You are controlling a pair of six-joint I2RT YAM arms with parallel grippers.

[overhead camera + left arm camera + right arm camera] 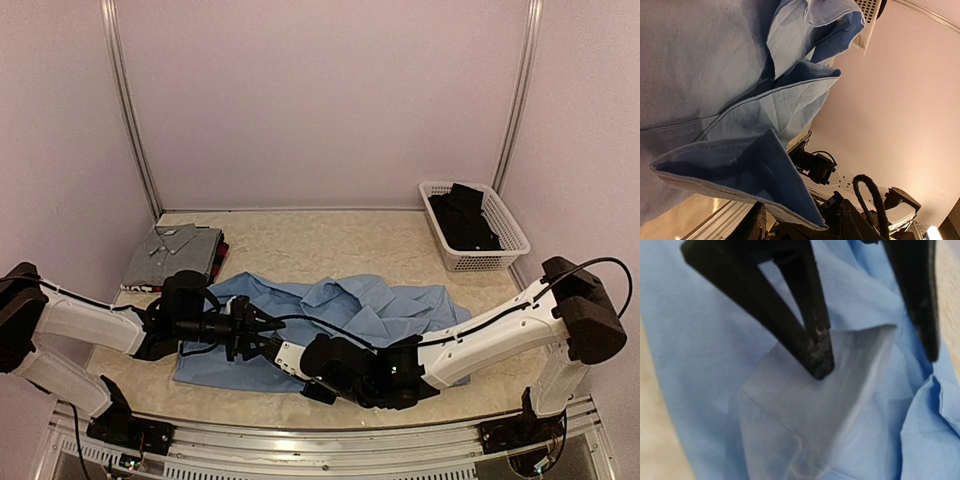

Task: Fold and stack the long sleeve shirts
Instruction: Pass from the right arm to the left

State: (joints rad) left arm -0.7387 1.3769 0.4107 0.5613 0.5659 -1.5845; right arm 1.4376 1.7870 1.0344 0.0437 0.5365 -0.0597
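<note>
Centrally, the light blue shirt [370, 305] lies rumpled at the near side of the table [300, 235]. The left gripper [262, 327], half open, straddles a raised fold of it. The right gripper [292, 358], just beside, is closed, its tips hidden.

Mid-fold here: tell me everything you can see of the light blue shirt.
The light blue shirt is thin woven cloth with stitched hems, lying rumpled and partly folded across the table's near middle. Its near-left edge lies flat, and a cuff is raised where the left gripper and right gripper meet.
</note>
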